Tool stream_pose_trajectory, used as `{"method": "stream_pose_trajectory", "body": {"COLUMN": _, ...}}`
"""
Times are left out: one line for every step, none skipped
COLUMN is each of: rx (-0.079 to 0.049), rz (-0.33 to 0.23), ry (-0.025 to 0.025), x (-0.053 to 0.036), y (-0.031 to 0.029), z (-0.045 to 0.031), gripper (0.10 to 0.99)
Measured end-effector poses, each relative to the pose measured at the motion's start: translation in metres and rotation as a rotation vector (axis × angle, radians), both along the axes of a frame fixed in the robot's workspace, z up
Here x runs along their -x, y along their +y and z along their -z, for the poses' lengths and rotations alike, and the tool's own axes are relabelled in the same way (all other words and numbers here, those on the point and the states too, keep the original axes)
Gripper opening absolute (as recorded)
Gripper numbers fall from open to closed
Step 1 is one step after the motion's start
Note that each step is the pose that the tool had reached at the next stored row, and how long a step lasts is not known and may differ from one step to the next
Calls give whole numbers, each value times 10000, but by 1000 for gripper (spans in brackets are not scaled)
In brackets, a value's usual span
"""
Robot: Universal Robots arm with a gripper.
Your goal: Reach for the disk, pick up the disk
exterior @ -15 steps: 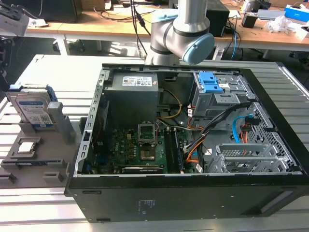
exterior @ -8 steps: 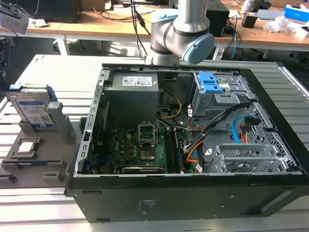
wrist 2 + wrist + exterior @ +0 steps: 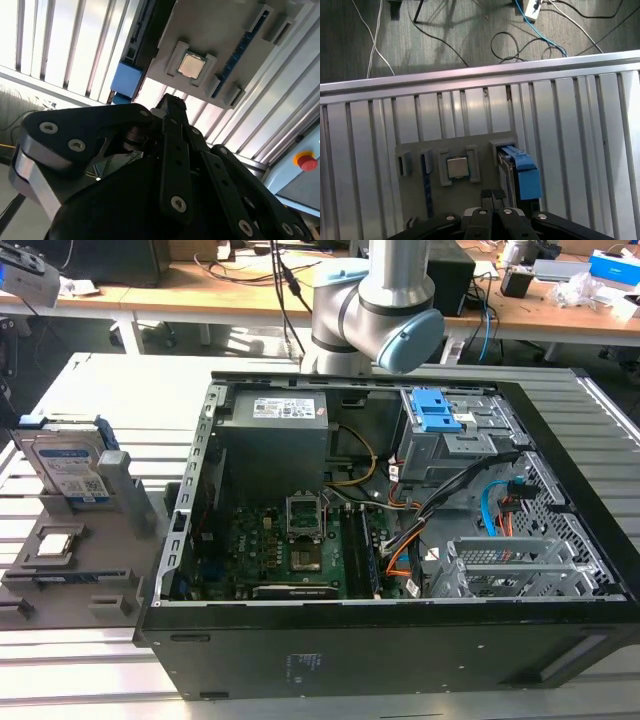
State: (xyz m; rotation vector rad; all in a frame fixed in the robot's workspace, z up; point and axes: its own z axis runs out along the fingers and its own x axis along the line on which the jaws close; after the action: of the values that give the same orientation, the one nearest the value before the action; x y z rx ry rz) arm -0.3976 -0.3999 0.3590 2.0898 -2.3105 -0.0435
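The disk (image 3: 63, 465), silver with a white-and-blue label and a blue frame, stands on edge in a grey holder (image 3: 110, 530) at the exterior view's left. From above, in the first wrist view, the disk (image 3: 522, 172) shows as a thin silver edge with its blue frame. My gripper (image 3: 492, 196) hangs above the holder with its two black fingertips (image 3: 486, 195) pressed together, shut on nothing, just beside the disk and apart from it. In the second wrist view the blue frame (image 3: 127, 80) lies beyond the fingertip (image 3: 170, 102).
A small square CPU chip (image 3: 456, 166) sits in the holder beside the disk. The open computer case (image 3: 560, 530) fills the exterior view's middle and right, with a blue-latched drive cage (image 3: 440, 415). Cables (image 3: 530, 42) lie on the floor beyond the slatted table (image 3: 570, 125).
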Motion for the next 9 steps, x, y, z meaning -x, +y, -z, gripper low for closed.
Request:
{"method": "stream_pose_trajectory", "body": {"rx": 0, "rz": -125, "ry": 1, "x": 0, "y": 0, "z": -1, "gripper": 106}}
{"method": "stream_pose_trajectory", "body": {"rx": 0, "rz": -212, "ry": 1, "x": 0, "y": 0, "z": 0, "gripper": 106}}
{"method": "stream_pose_trajectory", "body": {"rx": 0, "rz": -328, "ry": 0, "x": 0, "y": 0, "z": 0, "gripper": 106}}
{"method": "stream_pose_trajectory", "body": {"rx": 0, "rz": -431, "ry": 0, "x": 0, "y": 0, "z": 0, "gripper": 106}}
{"method": "stream_pose_trajectory", "body": {"rx": 0, "rz": -572, "ry": 1, "x": 0, "y": 0, "z": 0, "gripper": 106}}
{"method": "stream_pose_trajectory", "body": {"rx": 0, "rz": -721, "ry": 1, "x": 0, "y": 0, "z": 0, "gripper": 106}}
{"method": "stream_pose_trajectory", "body": {"rx": 0, "rz": -877, "ry": 1, "x": 0, "y": 0, "z": 0, "gripper": 106}}
{"method": "stream_pose_trajectory", "body": {"rx": 0, "rz": -886, "ry": 1, "x": 0, "y": 0, "z": 0, "gripper": 106}}
{"method": "stream_pose_trajectory", "body": {"rx": 0, "rz": -888, "ry": 1, "x": 0, "y": 0, "z": 0, "gripper": 106}}
